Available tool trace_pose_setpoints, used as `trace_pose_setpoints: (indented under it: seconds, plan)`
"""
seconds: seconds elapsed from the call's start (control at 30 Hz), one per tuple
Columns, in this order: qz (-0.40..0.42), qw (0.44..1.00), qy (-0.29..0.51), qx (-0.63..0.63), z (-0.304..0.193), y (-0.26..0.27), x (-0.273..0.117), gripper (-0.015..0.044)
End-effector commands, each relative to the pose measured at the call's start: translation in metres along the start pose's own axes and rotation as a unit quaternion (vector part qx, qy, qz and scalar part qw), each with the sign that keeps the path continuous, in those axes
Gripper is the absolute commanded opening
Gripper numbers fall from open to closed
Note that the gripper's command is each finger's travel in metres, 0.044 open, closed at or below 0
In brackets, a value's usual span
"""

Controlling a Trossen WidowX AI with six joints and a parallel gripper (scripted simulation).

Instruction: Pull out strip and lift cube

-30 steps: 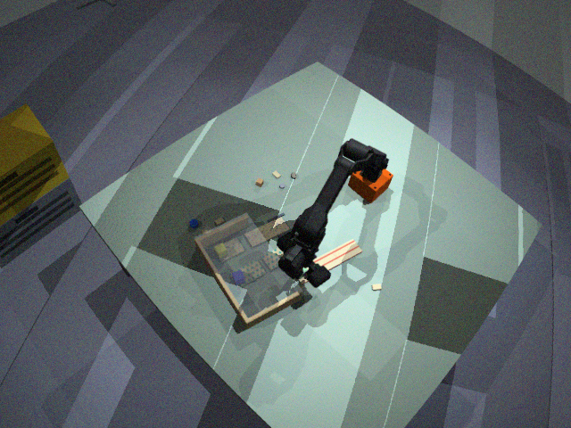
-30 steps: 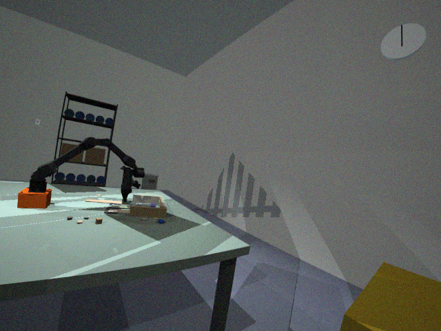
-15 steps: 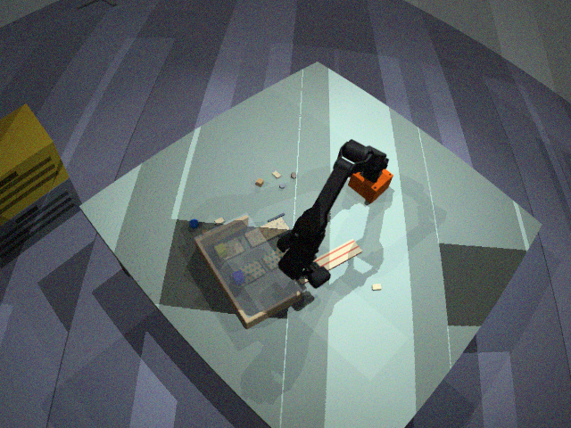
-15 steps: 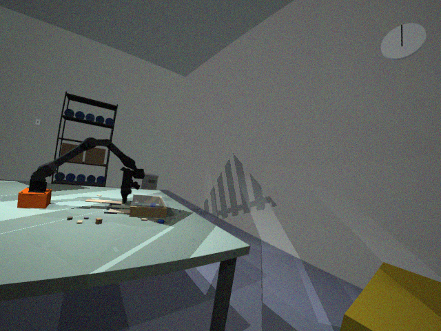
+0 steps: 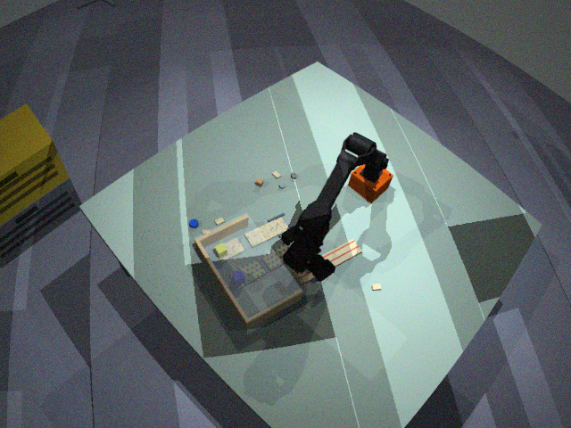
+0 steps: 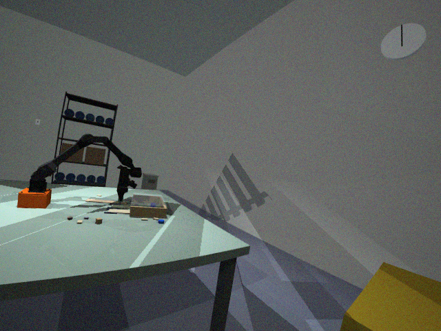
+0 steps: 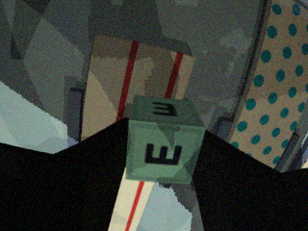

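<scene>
Claw [image 5: 302, 259] [image 6: 120, 199] [image 7: 160, 130] closed on green E cube [image 7: 161, 153], above red-striped strip [image 5: 343, 252] [image 6: 99, 201] [image 7: 103, 82].
Wrist view, left to right: one finger against near side face; cube probably light, stiff, not fragile, perhaps slippery if pinched off-centre, best held by opposite sides at mid-height; other finger opposite; dotted strip [image 5: 251, 269] [image 7: 269, 101] apart. Contact beneath cube: cannot tell.
</scene>
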State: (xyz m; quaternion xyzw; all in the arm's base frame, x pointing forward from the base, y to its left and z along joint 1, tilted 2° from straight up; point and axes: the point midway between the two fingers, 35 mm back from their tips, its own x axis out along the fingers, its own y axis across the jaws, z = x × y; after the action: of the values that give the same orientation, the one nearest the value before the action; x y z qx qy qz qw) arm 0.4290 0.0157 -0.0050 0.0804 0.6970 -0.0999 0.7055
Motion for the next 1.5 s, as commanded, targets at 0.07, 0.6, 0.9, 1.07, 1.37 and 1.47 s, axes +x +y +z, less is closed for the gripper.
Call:
trace_pose_setpoints:
  seconds: [0.07, 0.6, 0.9, 1.07, 1.37, 1.47]
  plan:
    - [0.003, 1.0, -0.01, -0.002, -0.016, -0.005, -0.021, 0.0]
    - [0.003, 1.0, -0.009, -0.001, -0.056, -0.016, -0.032, 0.0]
    - [0.003, 1.0, -0.008, -0.001, -0.086, -0.026, -0.032, 0.0]
    - [0.003, 1.0, -0.007, -0.001, -0.104, -0.031, -0.03, 0.0]
    - [0.003, 1.0, -0.006, -0.001, -0.12, -0.036, -0.039, 0.0]
    - [0.003, 1.0, -0.006, -0.001, -0.12, -0.036, -0.06, 0.0]
